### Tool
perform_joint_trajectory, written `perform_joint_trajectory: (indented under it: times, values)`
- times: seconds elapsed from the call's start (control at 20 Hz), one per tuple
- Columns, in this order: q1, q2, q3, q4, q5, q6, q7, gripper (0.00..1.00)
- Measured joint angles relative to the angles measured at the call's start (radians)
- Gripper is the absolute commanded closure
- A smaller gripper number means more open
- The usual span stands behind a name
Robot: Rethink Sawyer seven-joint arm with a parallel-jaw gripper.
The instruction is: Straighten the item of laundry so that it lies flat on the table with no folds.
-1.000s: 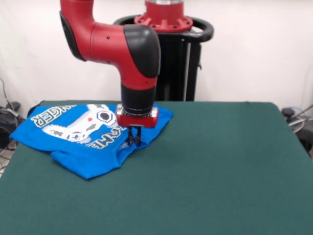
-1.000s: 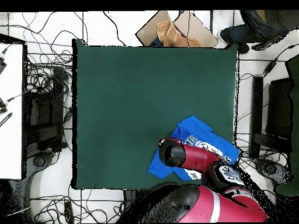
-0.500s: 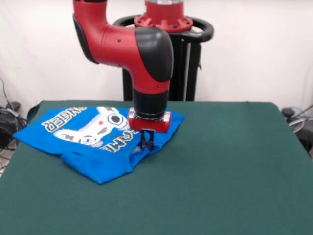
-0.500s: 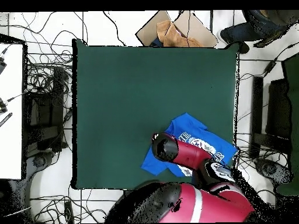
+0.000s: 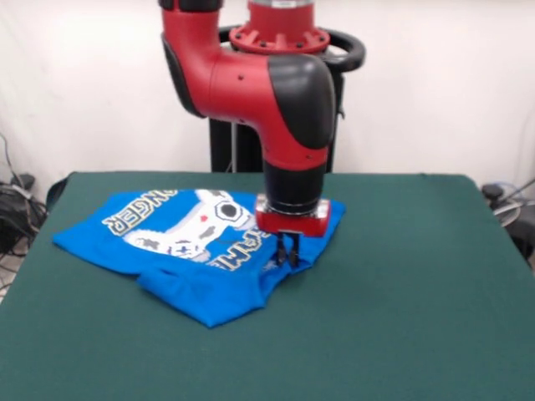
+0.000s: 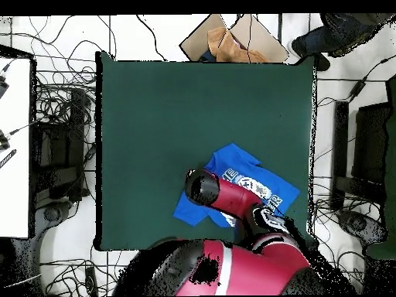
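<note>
Dragged along with the arm, the shirt (image 5: 201, 251) has slid across the table (image 5: 401, 301) toward three o'clock in my front view since a second ago, and the arm has swung the same way. From where I sit, the gripper (image 5: 288, 253) points straight down with its two dark fingers pinched together on a raised tuck of blue cloth at the shirt's three o'clock edge. The shirt is soft bright blue fabric, print side up, with a white and grey blocky controller picture and pale lettering running slantwise; its front edge toward six o'clock is folded under into a thick doubled flap, and a sleeve sticks out toward six o'clock. It lies in the far left part of the table as the front camera sees it. The arm (image 5: 276, 92) is glossy red with a black elbow cap, bent so the last link drops vertically. The table top is matte dark green felt, rectangular. Overhead I see the shirt (image 6: 247, 174) near the table's (image 6: 155, 116) five o'clock corner, with tangled cables (image 6: 62, 116) on the floor around it.
</note>
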Motion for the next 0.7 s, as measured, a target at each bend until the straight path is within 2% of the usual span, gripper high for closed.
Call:
perform_joint_trajectory:
  times: [0.35,0.7]
  values:
    - [0.059,0.002,0.019,0.002,0.101,0.000,0.000,1.00]
    - [0.167,0.005,0.018,0.010,0.223,-0.017,0.051,1.00]
